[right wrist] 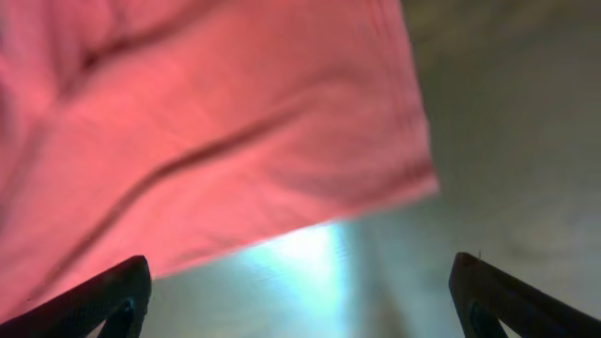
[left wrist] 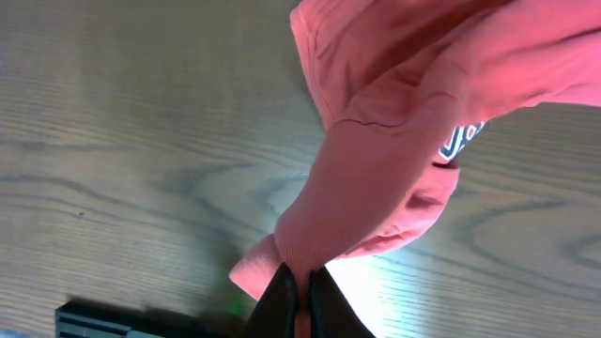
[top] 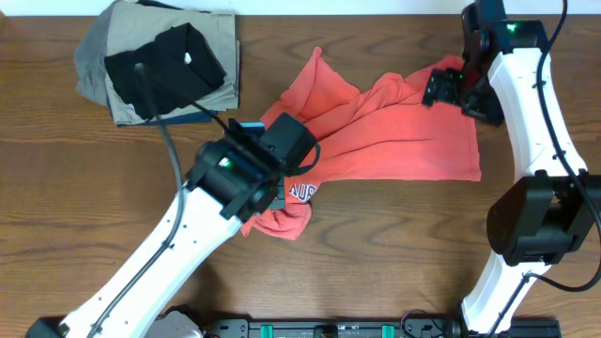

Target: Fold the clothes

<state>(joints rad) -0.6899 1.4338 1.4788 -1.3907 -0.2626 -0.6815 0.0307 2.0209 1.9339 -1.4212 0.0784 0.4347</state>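
A soft, rumpled coral T-shirt (top: 394, 131) on the grained wooden worktop (top: 376, 253) is pinched at a bunched fold by the left claw (left wrist: 302, 286), while the right claw (right wrist: 300, 291) is held wide apart, released.

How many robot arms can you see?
2. The left arm reaches in from bottom left, left gripper pinching the red shirt. The right arm stands at the right edge, right gripper open over the shirt's edge.

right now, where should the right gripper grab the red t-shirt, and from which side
Likely the free corner of the T-shirt, from its right edge: it lies flat with bare table beside it, under the open right gripper. The left gripper pinches the bunched end.
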